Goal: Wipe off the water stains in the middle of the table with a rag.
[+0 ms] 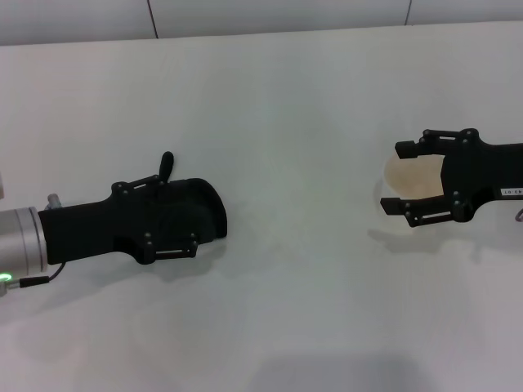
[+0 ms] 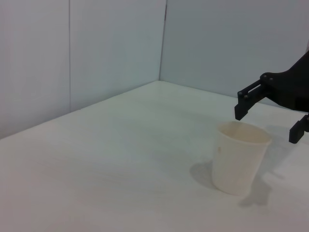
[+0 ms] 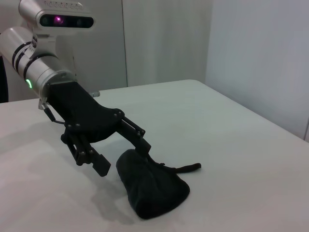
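The black rag (image 1: 204, 208) lies as a rounded lump on the white table (image 1: 286, 98), with a thin tab poking out toward the far side. My left gripper (image 1: 184, 214) hangs open at one end of it. In the right wrist view, the left gripper (image 3: 120, 157) stands at one end of the rag (image 3: 154, 186), and the cloth rests on the table. My right gripper (image 1: 392, 177) is open at the right. No water stains show in any view.
A white paper cup (image 1: 413, 184) stands at the right between the right gripper's spread fingers. In the left wrist view, the cup (image 2: 237, 164) sits just below and in front of that gripper (image 2: 264, 126). Grey walls close the table's far side.
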Motion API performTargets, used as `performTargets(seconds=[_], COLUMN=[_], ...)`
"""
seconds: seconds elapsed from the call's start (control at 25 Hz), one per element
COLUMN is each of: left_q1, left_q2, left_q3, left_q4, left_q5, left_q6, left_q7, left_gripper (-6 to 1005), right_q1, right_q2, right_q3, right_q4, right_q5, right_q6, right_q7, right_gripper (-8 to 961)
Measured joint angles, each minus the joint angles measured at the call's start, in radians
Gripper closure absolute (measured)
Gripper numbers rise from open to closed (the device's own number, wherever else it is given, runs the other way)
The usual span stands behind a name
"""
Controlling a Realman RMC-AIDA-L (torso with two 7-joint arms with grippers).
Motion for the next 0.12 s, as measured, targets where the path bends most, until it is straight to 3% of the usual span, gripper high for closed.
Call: performTargets(seconds=[0.12], left_q1=[0.001], left_q2=[0.0], left_q3=[0.0], left_q4=[0.005], left_q5=[-0.004], left_q6=[0.001], left_q7=[-0.001], left_gripper=[124], right_q1=[0.0], right_q2=[-0.001], right_q3=[0.002], right_q4=[0.0], right_q5=[0.0], right_q6=[-0.002], right_q7=[0.0], right_gripper=[84])
